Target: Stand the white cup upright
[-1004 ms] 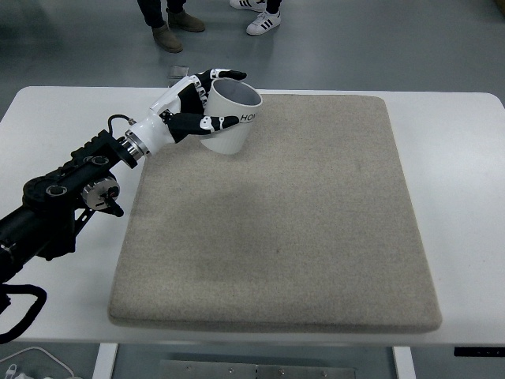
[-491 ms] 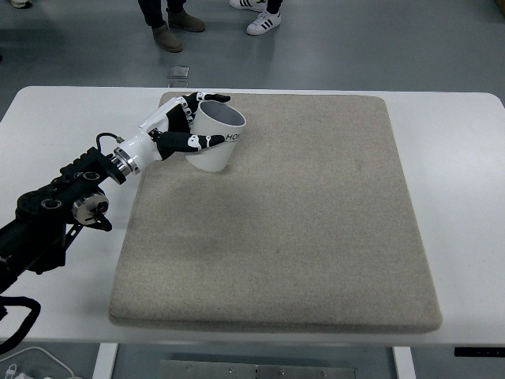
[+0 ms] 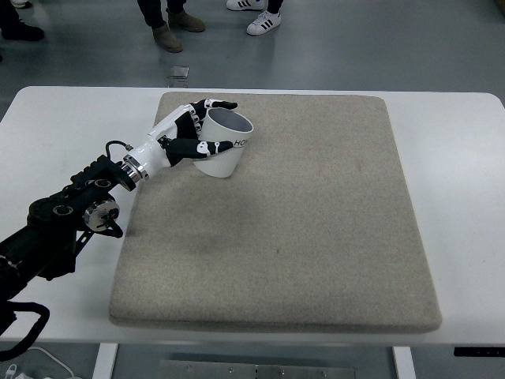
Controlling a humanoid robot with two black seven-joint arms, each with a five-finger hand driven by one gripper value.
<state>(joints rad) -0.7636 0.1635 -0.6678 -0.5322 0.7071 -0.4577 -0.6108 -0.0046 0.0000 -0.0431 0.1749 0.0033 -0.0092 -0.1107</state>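
The white table (image 3: 465, 158) carries a large beige felt mat (image 3: 300, 229) that covers most of its top. From the left edge the black left arm (image 3: 63, 225) reaches in over the mat's far left corner, where its white-and-black left hand (image 3: 185, 138) is wrapped around a white paper cup (image 3: 222, 146) with dark lettering. The cup is mouth up, tilted a little, its base on or just above the mat. Beyond the table's far edge, people's shoes (image 3: 260, 20) stand on the grey floor.

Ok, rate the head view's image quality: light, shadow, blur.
Head view: even, soft overhead light, no glare; the white cup and left hand are sharp, no motion blur; only a faint shadow lies on the beige mat beside the cup; the white table is bright but not blown out.
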